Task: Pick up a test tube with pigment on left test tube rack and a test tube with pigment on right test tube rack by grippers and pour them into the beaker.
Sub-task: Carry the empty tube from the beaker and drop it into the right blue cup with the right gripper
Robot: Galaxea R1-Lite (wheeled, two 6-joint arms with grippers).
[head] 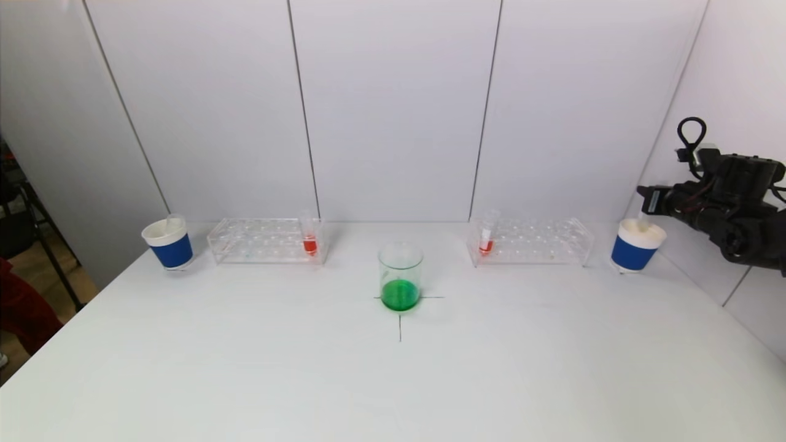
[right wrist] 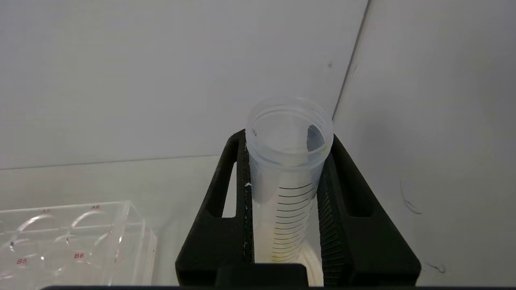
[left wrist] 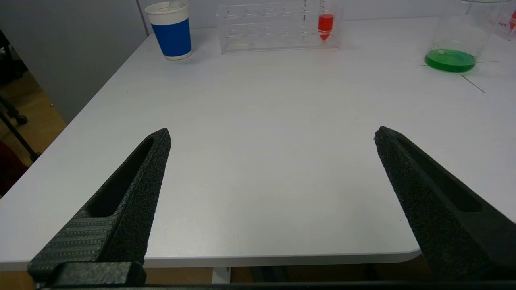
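Observation:
A glass beaker (head: 400, 276) with green liquid stands mid-table. The left clear rack (head: 258, 242) holds one test tube with red pigment (head: 309, 239) at its inner end. The right rack (head: 540, 242) holds another red-pigment tube (head: 486, 239). My right gripper (head: 645, 202) is at the far right, shut on an empty graduated test tube (right wrist: 288, 161). It holds the tube upright with its lower end in the mouth of the right blue cup (head: 635, 248). My left gripper (left wrist: 271, 131) is open and empty over the table's near left edge, outside the head view.
A second blue and white cup (head: 169, 245) with an empty tube stands left of the left rack. A black cross is marked under the beaker. Wall panels close off the back and right side. The right rack's end (right wrist: 72, 233) lies beside my right gripper.

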